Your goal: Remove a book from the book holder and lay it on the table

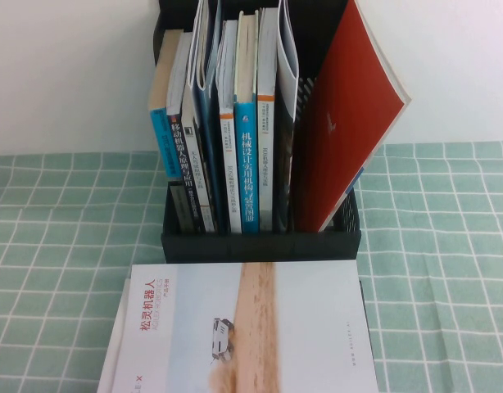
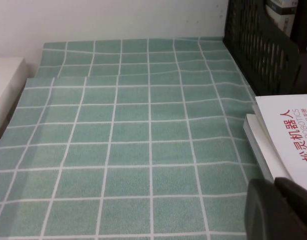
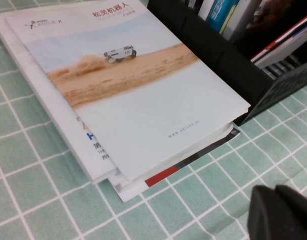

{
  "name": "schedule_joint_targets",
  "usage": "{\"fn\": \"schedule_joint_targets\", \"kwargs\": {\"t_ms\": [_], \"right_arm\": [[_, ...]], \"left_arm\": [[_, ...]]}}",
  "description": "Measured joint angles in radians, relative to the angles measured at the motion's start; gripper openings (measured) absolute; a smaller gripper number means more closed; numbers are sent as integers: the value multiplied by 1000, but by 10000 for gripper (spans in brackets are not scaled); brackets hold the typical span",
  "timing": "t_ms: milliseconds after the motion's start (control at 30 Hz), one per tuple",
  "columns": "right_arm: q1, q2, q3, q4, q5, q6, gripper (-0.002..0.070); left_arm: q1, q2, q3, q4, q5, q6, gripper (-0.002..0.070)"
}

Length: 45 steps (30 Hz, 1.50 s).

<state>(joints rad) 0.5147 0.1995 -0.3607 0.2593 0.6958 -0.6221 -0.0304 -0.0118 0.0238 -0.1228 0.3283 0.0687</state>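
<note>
Honestly, the book (image 1: 251,327) lies flat on a stack on the desk (image 1: 448,246), right before the book holder (image 1: 260,244). Left pincer (image 2: 281,210) and right pincer (image 3: 283,212) hover nearby, can't tell their spread. Retreat gently, no nudging.
</note>
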Motion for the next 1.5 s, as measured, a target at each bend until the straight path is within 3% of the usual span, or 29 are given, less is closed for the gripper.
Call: {"fn": "schedule_joint_targets", "kwargs": {"t_ms": [1300,1500], "right_arm": [[0,-4,0,-1,0,1,-1],[-90,-99,34,-137,-112,172,-1]], "left_arm": [[0,0,0,-3,6,-56,-2],[0,0,0,-3,6,-56,-2]]}}
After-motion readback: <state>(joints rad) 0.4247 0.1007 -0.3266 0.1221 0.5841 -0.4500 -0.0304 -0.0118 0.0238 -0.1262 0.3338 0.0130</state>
